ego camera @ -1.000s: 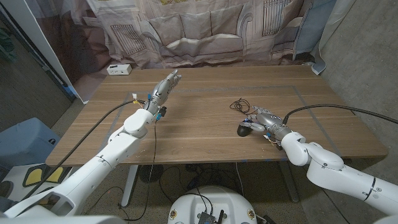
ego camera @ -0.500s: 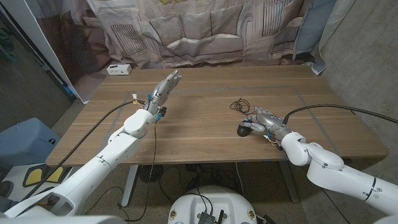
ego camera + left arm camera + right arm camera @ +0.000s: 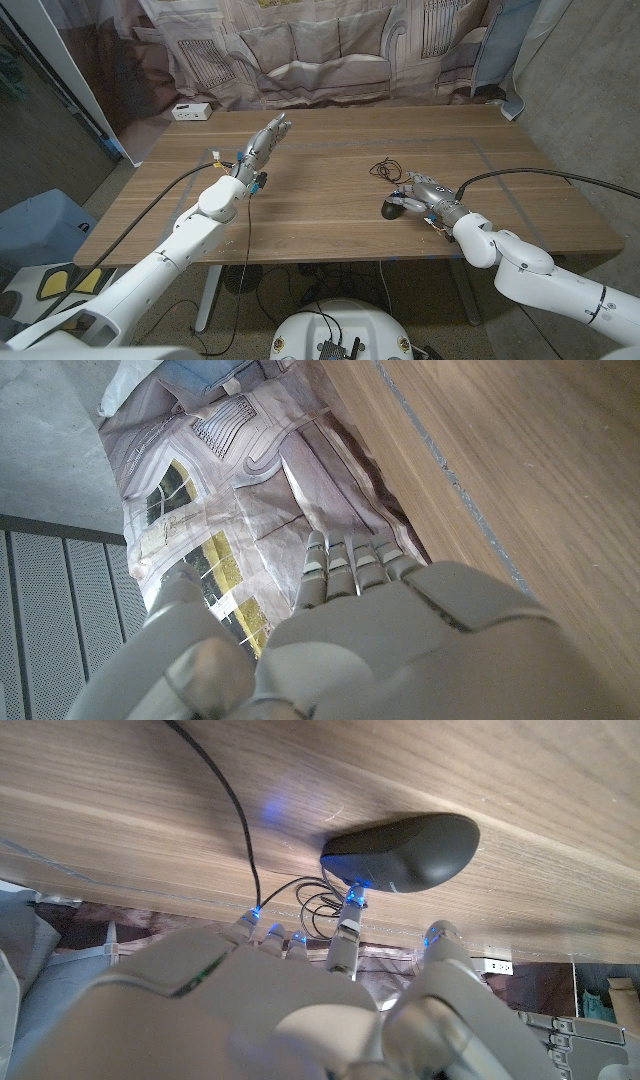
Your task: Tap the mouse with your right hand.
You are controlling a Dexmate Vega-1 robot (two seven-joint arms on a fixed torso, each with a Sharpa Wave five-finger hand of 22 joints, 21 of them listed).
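The black mouse (image 3: 392,208) lies on the wooden table (image 3: 320,210) right of centre, its thin cable (image 3: 385,170) coiled just behind it. My right hand (image 3: 427,192) sits close against the mouse's right side, fingers stretched out and holding nothing. In the right wrist view the fingertips (image 3: 346,925) reach the edge of the mouse (image 3: 402,852), and I cannot tell whether they touch it. The cable (image 3: 228,795) runs off across the wood. My left hand (image 3: 268,138) hovers above the table's left half with straight fingers and nothing in it; its fingers (image 3: 350,560) point toward the backdrop.
A small white box (image 3: 193,111) stands at the table's back left corner. A printed sofa curtain (image 3: 320,50) hangs behind the table. Grey tape lines (image 3: 480,150) mark the wood near the right side.
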